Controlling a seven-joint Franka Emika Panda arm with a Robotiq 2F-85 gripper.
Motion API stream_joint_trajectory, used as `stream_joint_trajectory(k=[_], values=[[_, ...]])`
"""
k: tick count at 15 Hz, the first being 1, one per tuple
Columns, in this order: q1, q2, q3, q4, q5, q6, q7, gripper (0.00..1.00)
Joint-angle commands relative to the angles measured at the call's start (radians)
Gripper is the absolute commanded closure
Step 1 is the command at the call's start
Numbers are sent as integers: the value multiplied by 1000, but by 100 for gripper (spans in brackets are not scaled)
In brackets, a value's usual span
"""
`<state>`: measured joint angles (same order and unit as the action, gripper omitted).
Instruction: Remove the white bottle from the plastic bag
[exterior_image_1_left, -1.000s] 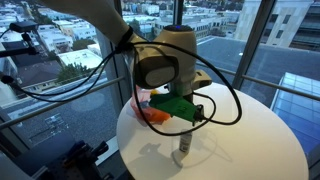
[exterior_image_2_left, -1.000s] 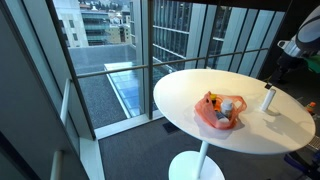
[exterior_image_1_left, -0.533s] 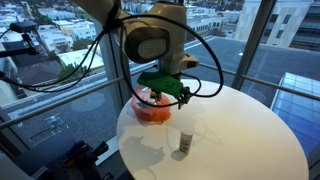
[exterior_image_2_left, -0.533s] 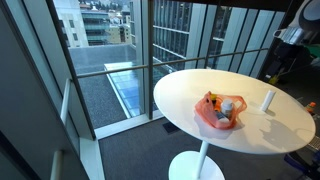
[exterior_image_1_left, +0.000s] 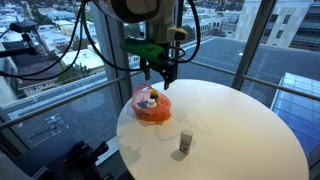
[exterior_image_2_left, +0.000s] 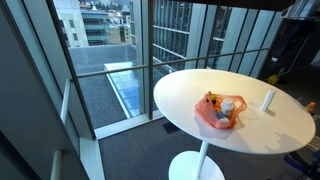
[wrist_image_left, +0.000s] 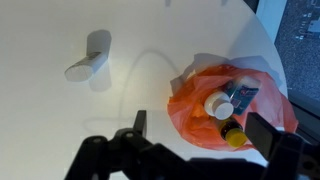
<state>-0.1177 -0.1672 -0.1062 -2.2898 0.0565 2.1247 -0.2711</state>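
A small white bottle (exterior_image_1_left: 185, 143) stands upright on the round white table (exterior_image_1_left: 250, 130), apart from the orange plastic bag (exterior_image_1_left: 152, 105). It also shows in an exterior view (exterior_image_2_left: 267, 100) and in the wrist view (wrist_image_left: 88, 62). My gripper (exterior_image_1_left: 163, 72) hangs high above the table, over the bag, open and empty. In the wrist view its two fingers (wrist_image_left: 200, 128) stand wide apart above the bag (wrist_image_left: 190, 105). The bag is open and holds a white-capped bottle (wrist_image_left: 218, 105), a yellow-capped bottle (wrist_image_left: 233, 135) and a blue packet (wrist_image_left: 243, 95).
The table stands close to a floor-to-ceiling glass wall (exterior_image_2_left: 120, 50) with a railing. The bag (exterior_image_2_left: 220, 112) lies near the table's edge on the window side. Black cables (exterior_image_1_left: 100, 40) loop around the arm.
My gripper has risen from just above the white bottle and moved away over the bag. The bottle stays standing on the table, free of the gripper.
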Motion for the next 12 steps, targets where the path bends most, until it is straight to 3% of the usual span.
stream_joint_trajectory(k=[1,5,7,8,12], values=[[5,-58,15,62,-71,-121,140,0],[12,-92,28,116,-93,-214,195,0],[22,-90,19,137,-53,-249,151,0],[17,-94,19,105,-70,-204,161,0],[20,-90,18,104,-69,-209,161,0]])
